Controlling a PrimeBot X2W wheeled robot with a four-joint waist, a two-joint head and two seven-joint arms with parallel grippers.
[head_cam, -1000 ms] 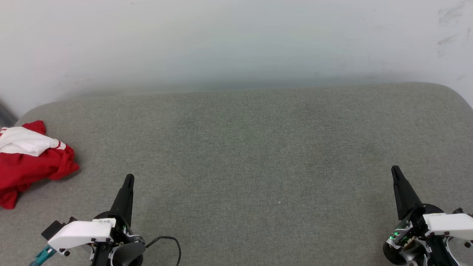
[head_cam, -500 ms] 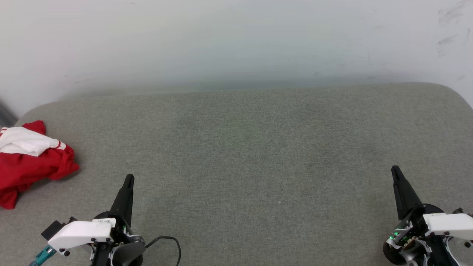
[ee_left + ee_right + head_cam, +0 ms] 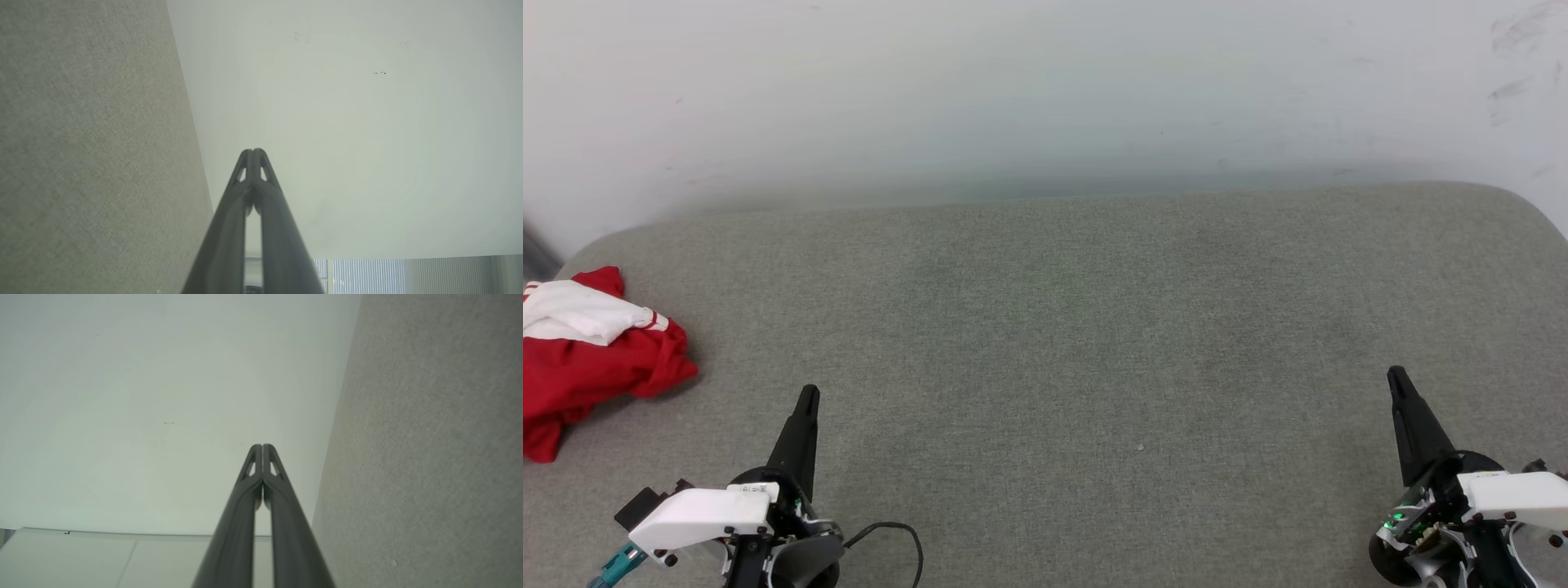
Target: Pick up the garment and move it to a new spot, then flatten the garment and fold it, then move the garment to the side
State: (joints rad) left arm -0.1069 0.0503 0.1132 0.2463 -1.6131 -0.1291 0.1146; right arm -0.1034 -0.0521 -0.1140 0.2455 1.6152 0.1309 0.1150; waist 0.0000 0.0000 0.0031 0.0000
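Nothing has moved since the earlier frames: both arms and the cloth occupy the same positions. Left gripper (image 3: 806,394) is fully closed, its two dark fingers (image 3: 229,228) pressed together at the tips, with nothing held between them. Right gripper (image 3: 1395,374) is in the same condition: fingers (image 3: 241,522) meet tip to tip, and nothing is gripped.

Both grippers point forward over the grey fabric surface (image 3: 1054,367), toward the pale wall (image 3: 1013,90) beyond their tips. Neither tip touches the fabric.

The garment (image 3: 588,367), a red T-shirt with a white sleeve showing striped trim, lies crumpled in a heap to the left of the left gripper, roughly level with its fingertips and clear of them. It is not in contact with either tool. From the right gripper it lies well apart, on the far side of the left gripper. Part of the heap runs past the edge of the head view. Open fabric separates the two grippers.

A black cable (image 3: 907,535) loops on the surface just to the right of the left gripper's base.
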